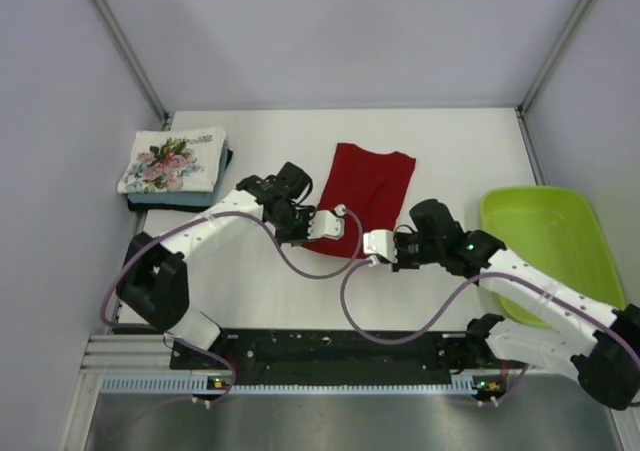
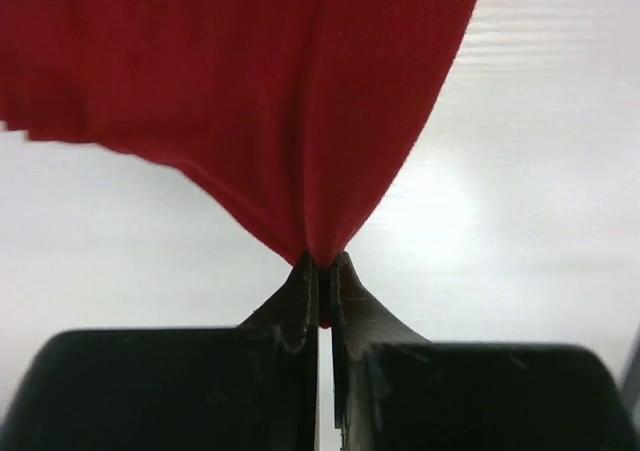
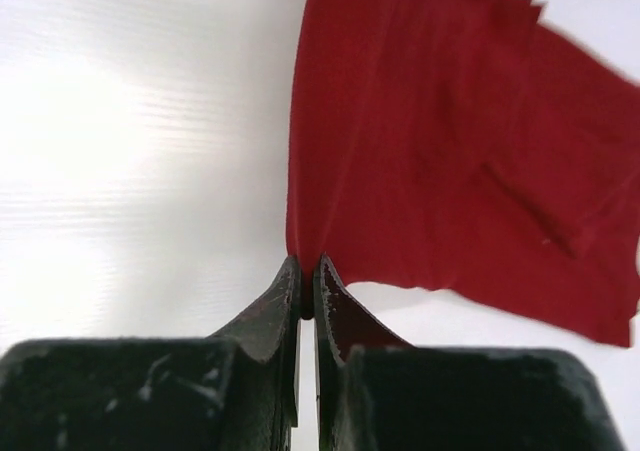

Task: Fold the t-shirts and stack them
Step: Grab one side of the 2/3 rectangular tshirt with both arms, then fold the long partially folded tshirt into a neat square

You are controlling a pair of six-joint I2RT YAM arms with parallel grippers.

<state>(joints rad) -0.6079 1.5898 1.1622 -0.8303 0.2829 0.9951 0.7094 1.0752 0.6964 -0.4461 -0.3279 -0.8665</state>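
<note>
A deep red t-shirt [image 1: 368, 184] lies folded lengthwise in the middle of the white table. My left gripper [image 1: 343, 217] is shut on its near left corner; in the left wrist view the red cloth [image 2: 280, 91] rises in a pinched peak from the closed left gripper [image 2: 325, 264]. My right gripper [image 1: 368, 251] is shut on the near right corner, and in the right wrist view the cloth [image 3: 450, 151] spreads up and right from the right gripper [image 3: 307, 264]. A folded white floral t-shirt [image 1: 172, 161] tops a stack at the back left, over a light blue one [image 1: 170, 199] and a dark one [image 1: 228, 158].
A lime-green plastic tray [image 1: 540, 196] stands at the right side of the table, beside my right arm. Grey walls and metal posts close in the table at the back and sides. Purple cables loop between the arms near the front edge.
</note>
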